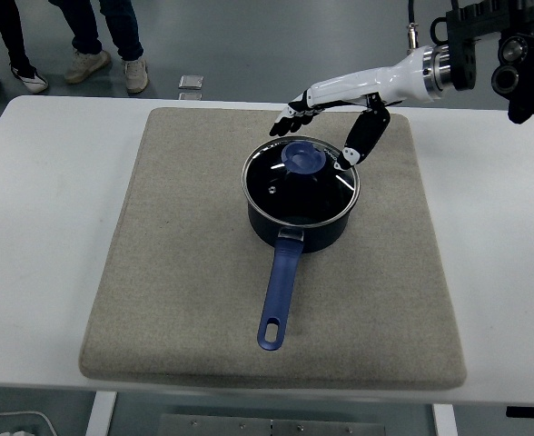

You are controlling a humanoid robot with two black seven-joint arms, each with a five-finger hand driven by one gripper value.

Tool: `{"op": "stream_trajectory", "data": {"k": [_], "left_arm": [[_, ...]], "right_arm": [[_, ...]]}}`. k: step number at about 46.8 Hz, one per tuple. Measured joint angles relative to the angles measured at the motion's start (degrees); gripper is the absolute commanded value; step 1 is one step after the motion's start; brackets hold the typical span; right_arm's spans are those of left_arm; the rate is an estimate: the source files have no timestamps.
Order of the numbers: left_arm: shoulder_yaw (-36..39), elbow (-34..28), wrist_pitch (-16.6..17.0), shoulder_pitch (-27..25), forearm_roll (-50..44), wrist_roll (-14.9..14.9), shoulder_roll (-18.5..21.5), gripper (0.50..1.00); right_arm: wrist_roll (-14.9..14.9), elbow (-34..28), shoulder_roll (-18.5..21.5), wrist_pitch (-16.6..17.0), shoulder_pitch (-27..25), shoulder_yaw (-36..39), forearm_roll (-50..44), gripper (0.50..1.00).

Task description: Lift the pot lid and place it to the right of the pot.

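**Right hand over the lid knob, before any grasp**

The pot (301, 213) sits on the mat (176, 272), slightly right of and beyond its centre, with its handle (280, 295) pointing toward the near edge. The lid (301, 179) is on the pot, and the knob (301, 157) lies toward the lid's far side. I have the right hand (326, 118) just beyond and above the knob, fingers (290, 116) spread out to the left and thumb (358, 143) hanging down on the right; it holds nothing. The left arm is out of view.

Risks, as I judge them: the thumb tip appears over the glass just right of the knob, so closing from here could press the glass or skid off the knob. A shallow pinch on the rounded knob could let the lid tilt and drop back onto the pot. A sideways pull before the lid clears the rim could drag the pot across the mat.

Hard to make out: whether the thumb touches the lid; from above, the hand's height over the knob cannot be read. The table (49, 182) is cut off at left and right.
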Motion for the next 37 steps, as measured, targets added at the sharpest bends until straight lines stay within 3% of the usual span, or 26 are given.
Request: {"op": "stream_trajectory", "data": {"k": [21, 37], "left_arm": [[0.0, 0.0, 0.0, 0.0, 0.0, 0.0, 0.0, 1.000], [0.0, 0.0, 0.0, 0.0, 0.0, 0.0, 0.0, 1.000]], "right_arm": [[-0.1, -2.4, 0.2, 0.0, 1.2, -0.3, -0.1, 0.895], [2.8, -2.5, 0.4, -7.7, -0.7, -0.5, -0.4, 0.895]]}}
